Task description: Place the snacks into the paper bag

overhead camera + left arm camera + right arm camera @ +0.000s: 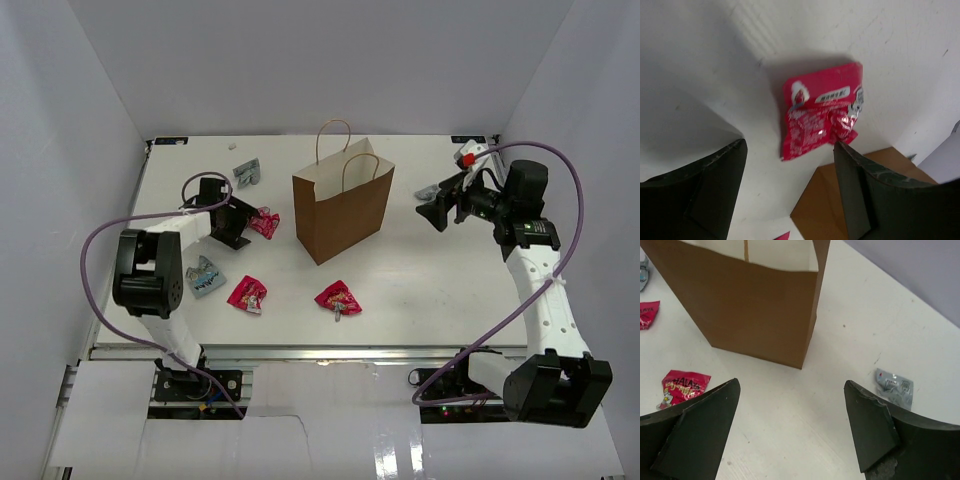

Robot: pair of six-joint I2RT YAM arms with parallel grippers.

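Observation:
The brown paper bag (340,215) stands upright and open mid-table; it also shows in the right wrist view (755,305) and the left wrist view (860,200). My left gripper (235,222) is open and empty, just left of a red packet (265,222), which lies ahead of the jaws in the left wrist view (822,117). My right gripper (440,208) is open and empty, right of the bag, beside a grey packet (428,192) that lies by its right finger (895,387). Two more red packets (247,293) (338,298), a light blue one (204,275) and another grey one (248,172) lie loose.
White walls enclose the table on the left, back and right. A small red and white part (466,156) sits on my right gripper. A purple cable loops beside each arm.

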